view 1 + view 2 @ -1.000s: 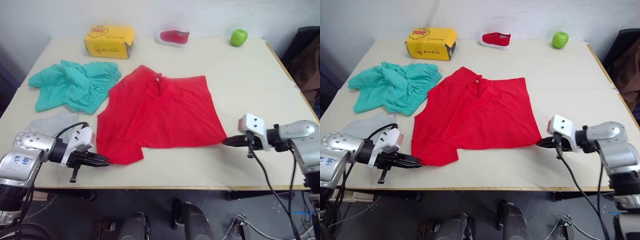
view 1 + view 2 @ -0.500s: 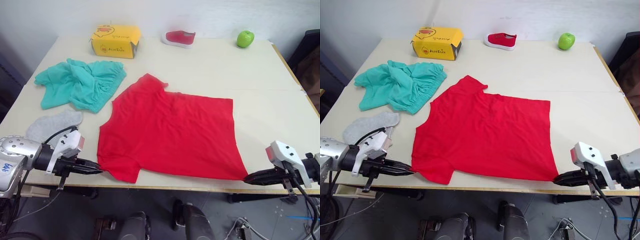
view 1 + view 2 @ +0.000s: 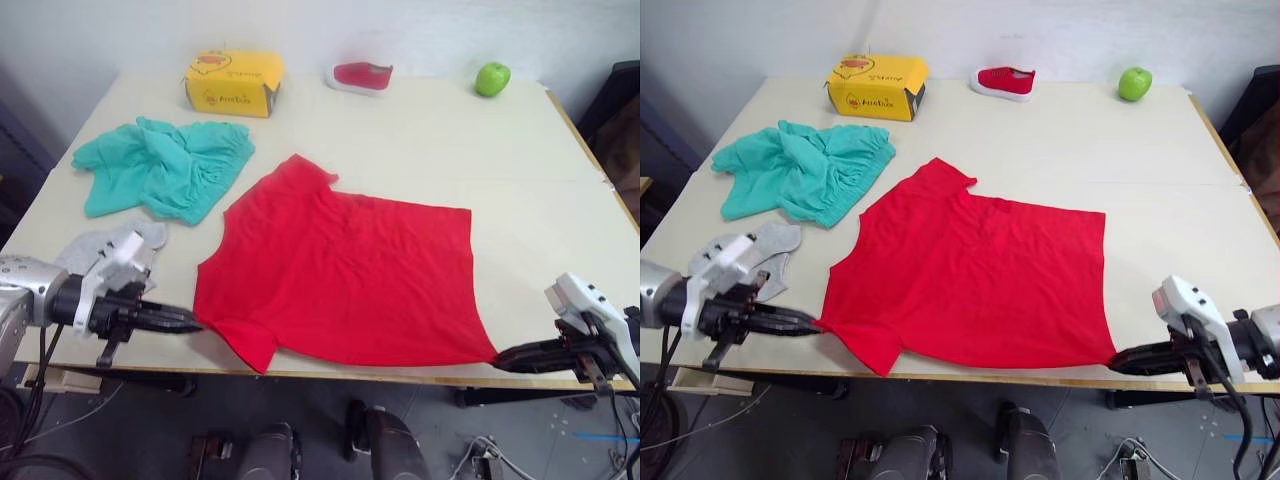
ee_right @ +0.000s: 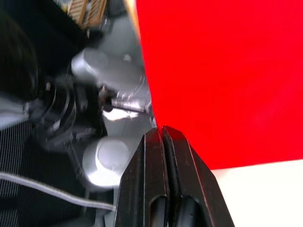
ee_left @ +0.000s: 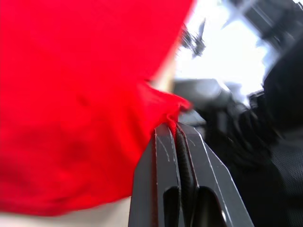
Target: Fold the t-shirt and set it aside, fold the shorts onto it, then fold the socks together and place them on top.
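The red t-shirt (image 3: 340, 270) lies spread flat across the front middle of the table. My left gripper (image 3: 190, 322) is shut on its near left corner, and the left wrist view shows that hem pinched between the fingers (image 5: 166, 146). At the near right corner my right gripper (image 3: 500, 356) is shut on the shirt's hem, with the cloth (image 4: 222, 71) running away from the closed fingers (image 4: 163, 142). The teal shorts (image 3: 165, 165) lie crumpled at the left. Grey socks (image 3: 110, 250) rest just in front of the shorts, beside my left arm.
A yellow box (image 3: 233, 82) stands at the back left. A small red-and-white shoe (image 3: 362, 75) and a green apple (image 3: 492, 78) sit along the far edge. Both grippers are at the table's front edge (image 3: 400, 376).
Both grippers have pulled the shirt's near corners apart and toward the front edge, so the crumpled shirt now lies spread out. The camera view has also shifted.
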You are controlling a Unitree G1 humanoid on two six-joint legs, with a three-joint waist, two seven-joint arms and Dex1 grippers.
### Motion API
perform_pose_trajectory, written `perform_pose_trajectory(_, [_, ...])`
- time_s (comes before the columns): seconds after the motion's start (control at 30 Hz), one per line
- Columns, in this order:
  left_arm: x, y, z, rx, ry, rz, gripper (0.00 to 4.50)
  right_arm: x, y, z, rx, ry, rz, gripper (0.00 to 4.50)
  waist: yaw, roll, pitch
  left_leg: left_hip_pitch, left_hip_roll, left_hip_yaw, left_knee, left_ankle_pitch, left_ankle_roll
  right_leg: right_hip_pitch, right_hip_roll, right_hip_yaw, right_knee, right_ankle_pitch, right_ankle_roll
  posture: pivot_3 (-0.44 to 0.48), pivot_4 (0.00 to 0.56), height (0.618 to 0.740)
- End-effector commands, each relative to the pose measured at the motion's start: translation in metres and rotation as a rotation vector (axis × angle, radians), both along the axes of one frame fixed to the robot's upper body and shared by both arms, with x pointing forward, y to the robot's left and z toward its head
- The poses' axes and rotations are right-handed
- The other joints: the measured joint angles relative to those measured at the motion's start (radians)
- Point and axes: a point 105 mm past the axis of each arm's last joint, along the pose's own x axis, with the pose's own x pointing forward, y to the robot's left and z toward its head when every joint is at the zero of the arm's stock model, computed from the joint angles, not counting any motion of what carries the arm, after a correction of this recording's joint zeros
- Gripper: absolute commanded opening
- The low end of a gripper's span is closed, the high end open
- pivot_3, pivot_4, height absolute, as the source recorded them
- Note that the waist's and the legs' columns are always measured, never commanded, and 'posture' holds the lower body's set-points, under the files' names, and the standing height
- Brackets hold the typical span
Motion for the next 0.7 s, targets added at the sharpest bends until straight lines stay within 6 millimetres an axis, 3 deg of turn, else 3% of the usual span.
perform_pose_trajectory(0.03, [0.033,0.002,-0.008,-0.034,-0.024,0.122,0.0,0.018,-0.002,-0.004,0.048,0.074,-0.092,0.02,-0.001,0.0,0.0,0.0,0.0,0.0,0.0,0.0,0.0,0.0,0.0,0.0,0.002,0.0,0.0,0.0,0.15,0.74])
perform_pose_trajectory(0.1, [0.063,0.005,-0.015,-0.028,-0.059,0.235,0.0,0.03,-0.005,-0.015,0.021,0.105,-0.139,0.02,0.0,-0.001,0.0,0.001,0.0,0.0,0.0,0.0,0.0,0.001,0.001,-0.001,0.004,0.0,0.0,0.0,0.15,0.74])
perform_pose_trajectory(0.2, [0.087,0.007,-0.024,0.002,-0.084,0.309,0.0,0.045,-0.002,-0.023,0.037,0.148,-0.179,0.02,0.0,-0.002,-0.001,-0.001,-0.001,0.001,0.0,0.001,0.0,0.0,0.001,-0.002,0.004,0.0,0.0,0.0,0.15,0.74])
perform_pose_trajectory(0.37, [0.095,0.003,-0.033,0.059,-0.126,0.281,0.0,0.062,-0.001,-0.029,0.031,0.145,-0.222,0.02,-0.003,-0.002,-0.001,-0.003,0.0,0.003,0.002,0.001,0.001,-0.002,0.002,-0.001,0.004,0.001,0.001,0.0,0.15,0.74])
perform_pose_trajectory(0.6, [0.1,-0.004,-0.03,0.026,-0.146,0.283,0.0,0.065,-0.002,-0.029,0.029,0.103,-0.217,0.02,-0.001,-0.002,-0.001,-0.003,0.0,0.002,0.004,0.001,0.001,-0.001,0.001,-0.001,0.005,0.001,0.001,0.0,0.15,0.74])
perform_pose_trajectory(0.63, [0.103,-0.004,-0.028,0.014,-0.157,0.295,0.23,0.066,-0.004,-0.028,0.033,0.104,-0.234,0.0,-0.001,-0.002,-0.001,-0.003,0.0,0.002,0.005,0.001,0.001,-0.001,0.001,-0.001,0.005,0.001,0.001,0.0,0.15,0.74])
perform_pose_trajectory(0.7, [0.106,-0.004,-0.02,-0.021,-0.177,0.309,0.68,0.069,-0.008,-0.027,0.037,0.092,-0.264,0.38,-0.001,-0.002,-0.001,-0.003,0.0,0.002,0.005,0.001,0.0,-0.001,0.001,-0.001,0.005,0.001,0.001,0.0,0.15,0.74])
